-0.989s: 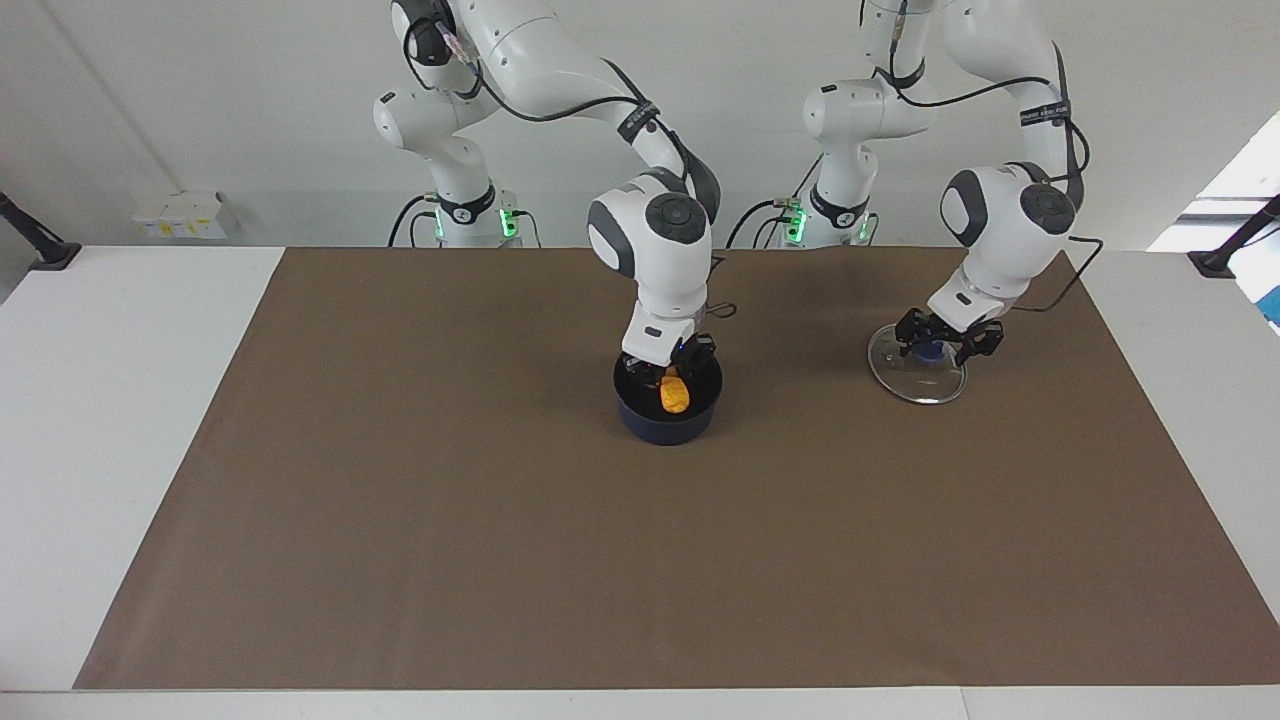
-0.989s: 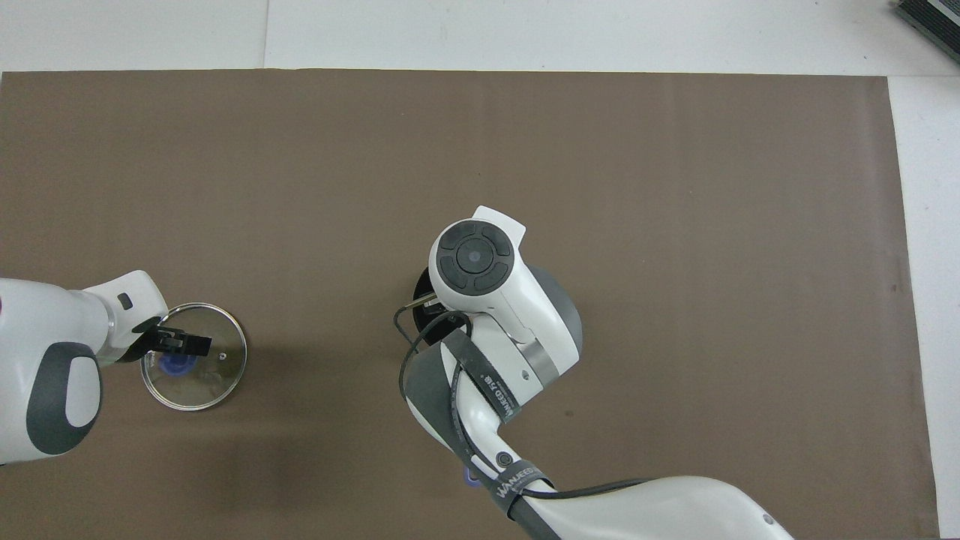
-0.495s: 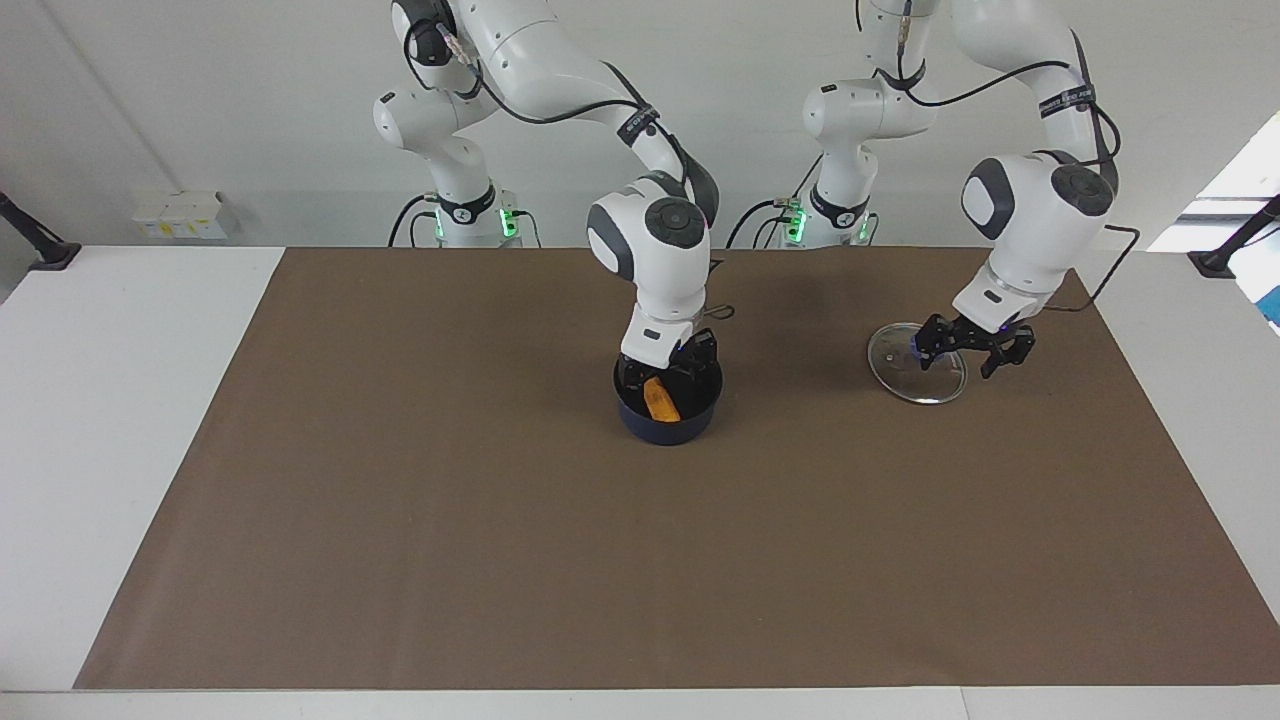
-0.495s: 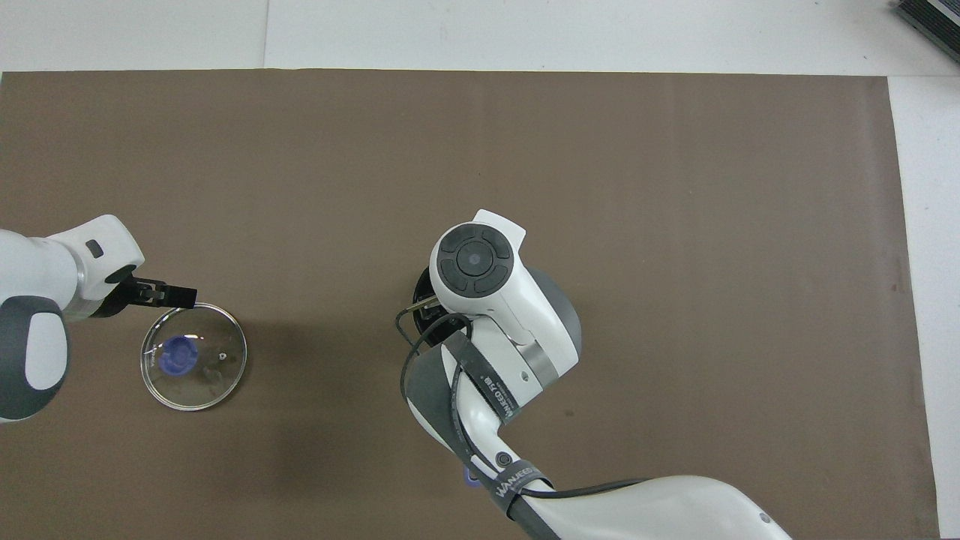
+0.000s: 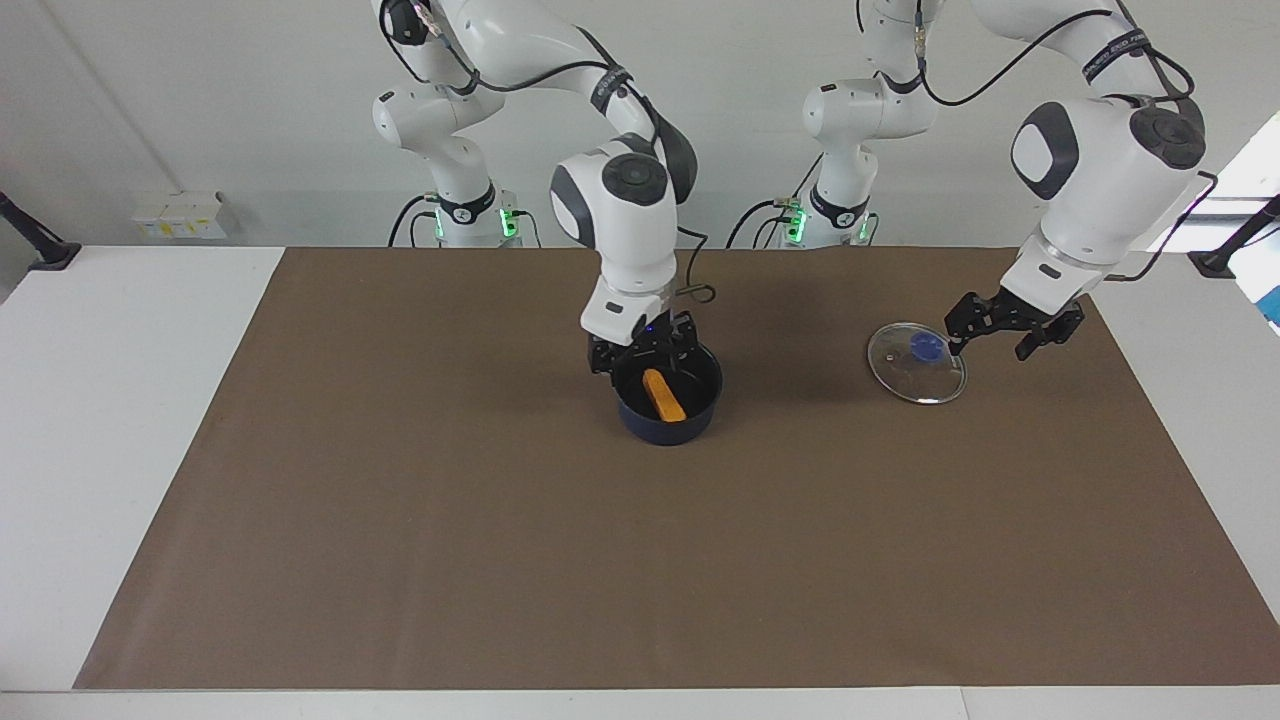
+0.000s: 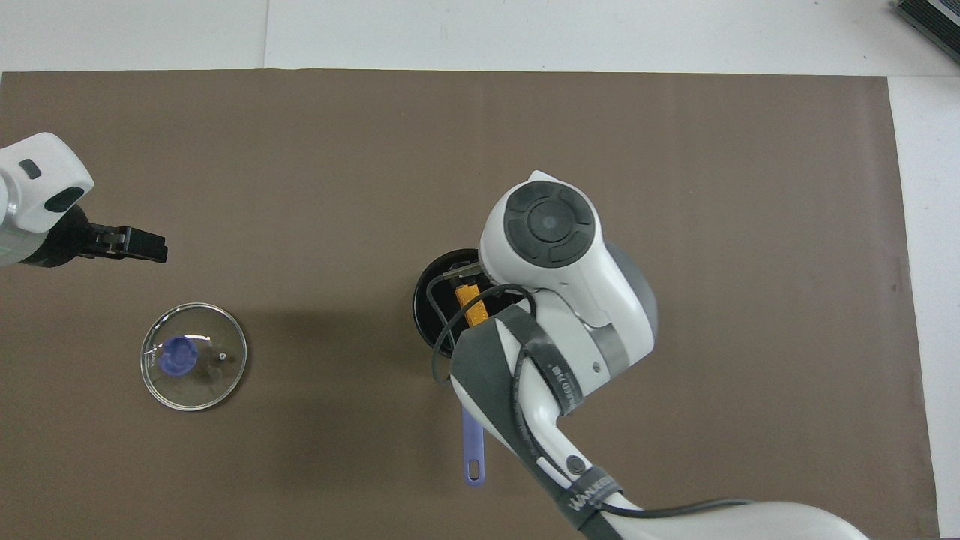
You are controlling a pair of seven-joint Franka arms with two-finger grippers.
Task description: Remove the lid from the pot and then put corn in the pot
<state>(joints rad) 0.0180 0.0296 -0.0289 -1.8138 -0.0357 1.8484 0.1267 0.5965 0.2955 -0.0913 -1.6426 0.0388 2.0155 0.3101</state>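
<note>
The dark blue pot (image 5: pixel 665 428) stands mid-mat, its long handle (image 6: pixel 472 450) pointing toward the robots. The orange-yellow corn (image 5: pixel 664 396) lies inside it and also shows in the overhead view (image 6: pixel 472 304). My right gripper (image 5: pixel 641 354) is open and empty, just above the pot's rim. The glass lid (image 5: pixel 917 372) with its blue knob (image 5: pixel 925 347) lies flat on the mat toward the left arm's end; it also shows in the overhead view (image 6: pixel 193 366). My left gripper (image 5: pixel 1000 332) is open and empty, raised beside the lid.
A brown mat (image 5: pixel 500 520) covers most of the white table (image 5: pixel 100 420). A small white box (image 5: pixel 180 215) sits by the wall at the right arm's end. Black clamp mounts (image 5: pixel 40 245) stand at the table's corners.
My right gripper let go of the corn, which now lies in the pot, and rose. My left gripper lifted away from the lid's knob toward the left arm's end.
</note>
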